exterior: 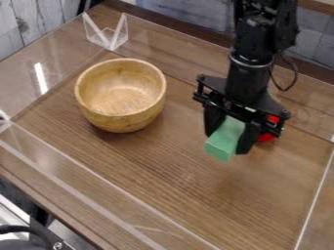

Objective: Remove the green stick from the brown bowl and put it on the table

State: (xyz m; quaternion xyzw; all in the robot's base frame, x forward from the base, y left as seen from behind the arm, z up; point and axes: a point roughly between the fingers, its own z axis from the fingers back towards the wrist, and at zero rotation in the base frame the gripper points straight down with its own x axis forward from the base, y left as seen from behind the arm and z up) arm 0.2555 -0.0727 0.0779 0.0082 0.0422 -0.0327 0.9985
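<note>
Black gripper fingers (232, 122) hold the green stick (228, 140) between them, closed in on both of its sides, at the right of the scene. The stick's lower end points down toward the table (144, 181) and leans a little to the left; its upper part is partly hidden by the fingers. Whether its lower end touches the tabletop, I cannot tell. The black robot arm (256, 49) comes in from the far side, above the tabletop, with a cable curving along its right.

At the left, toward the far side, sits the brown bowl (120, 95), round and light tan, upright on the wood-grain table. The stick is outside the bowl, well apart from it, to its right and a bit nearer. Just right of the gripper, partly hidden behind it, shows a red toy (271, 129). A clear, angular object (107, 31) stands on the far left, beyond the bowl. Dark cables (29, 229) lie at the near left corner, beside the table's edge.
</note>
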